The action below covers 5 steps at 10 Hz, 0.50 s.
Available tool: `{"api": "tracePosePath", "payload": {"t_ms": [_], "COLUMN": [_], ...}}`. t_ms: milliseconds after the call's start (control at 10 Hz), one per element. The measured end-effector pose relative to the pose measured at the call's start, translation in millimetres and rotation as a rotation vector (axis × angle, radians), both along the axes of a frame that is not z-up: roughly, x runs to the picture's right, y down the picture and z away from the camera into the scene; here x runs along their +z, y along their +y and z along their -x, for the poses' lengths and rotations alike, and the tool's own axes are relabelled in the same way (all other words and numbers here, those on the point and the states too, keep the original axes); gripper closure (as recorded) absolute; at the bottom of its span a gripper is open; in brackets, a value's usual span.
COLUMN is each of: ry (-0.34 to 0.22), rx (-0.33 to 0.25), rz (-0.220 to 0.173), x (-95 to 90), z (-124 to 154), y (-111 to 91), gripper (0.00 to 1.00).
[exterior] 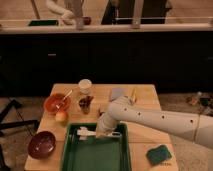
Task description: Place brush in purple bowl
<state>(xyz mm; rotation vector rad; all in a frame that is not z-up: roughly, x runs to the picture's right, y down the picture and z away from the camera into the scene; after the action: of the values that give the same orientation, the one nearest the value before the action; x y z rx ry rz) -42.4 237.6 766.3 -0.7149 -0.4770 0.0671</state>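
The fingers were found closed on the handle of the brush (89, 132), with the gripper (102, 131) set low at the far end of the green tray (95, 159). The brush was judged light, stiff and slippery, and best held mid-handle. The purple bowl (41, 145) was noted beside the tray.

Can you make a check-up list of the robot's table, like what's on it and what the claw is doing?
Surface: wooden table holding a green tray.
Job's things: brush held just above the tray floor; purple bowl at the table's front left corner.
Clutter: orange bowl with a spoon, white cup, green sponge.
Claw: claw low over the tray, shut on the brush.
Cables: nothing seen.
Surroundings: dark counter behind the table.
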Motion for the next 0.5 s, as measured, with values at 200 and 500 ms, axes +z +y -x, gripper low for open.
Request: {"api": "tracePosePath", "payload": {"t_ms": [200,500], "ry": [-0.028,-0.089], "rx": [-0.005,-0.041], "rz": [-0.029,-0.080], "x": [-11.0,-39.1], "z": [4.1,28.2], "y": [-6.1,-24.8], "gripper": [1.00,1.00]}}
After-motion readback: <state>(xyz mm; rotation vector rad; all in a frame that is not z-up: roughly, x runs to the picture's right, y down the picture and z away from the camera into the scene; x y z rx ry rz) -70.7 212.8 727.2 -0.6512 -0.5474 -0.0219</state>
